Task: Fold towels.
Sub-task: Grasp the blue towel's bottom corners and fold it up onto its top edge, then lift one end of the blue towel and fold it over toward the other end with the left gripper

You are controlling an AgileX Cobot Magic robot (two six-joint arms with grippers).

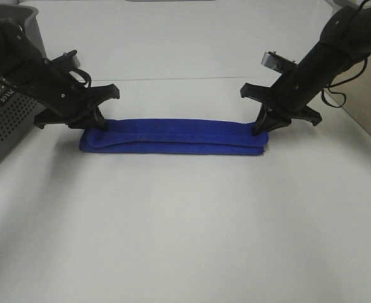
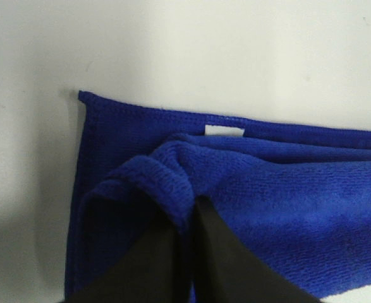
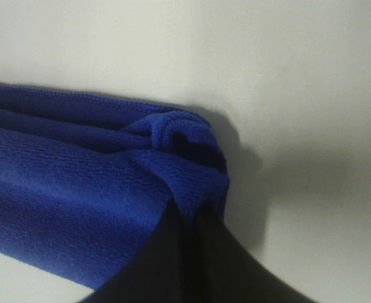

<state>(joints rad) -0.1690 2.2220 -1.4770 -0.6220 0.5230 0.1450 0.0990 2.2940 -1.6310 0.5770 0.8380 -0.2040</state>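
Towel, place: the royal-blue towel [image 1: 172,136] lies on the white bench [image 1: 185,240], a long low band running side to side between the two arms.
Towel, look: plush cloth doubled lengthwise into layers, with a rounded roll on top and a flatter layer showing beneath it along the near side.
Left hand: the left hand [image 1: 95,121] is at the towel's left end, its fingers drawn together and clamped on a raised ridge of the upper layer.
Right hand: the right hand [image 1: 261,126] is at the towel's right end, its fingers pressed together and pinching the bunched corner there.
High view only: both arms show at once, slanting down and inward to the two ends. A grey perforated crate [image 1: 2,126] stands at the left edge, behind the left arm.
Left wrist view only: a small white tag [image 2: 224,130] sits on the stitched edge of the bottom layer. That layer lies flat on the bench and reaches out past the pinched fold to a square corner.
Right wrist view only: the cloth puckers into small folds just beyond the fingertips, and the stitched edge runs along the far side of the towel.
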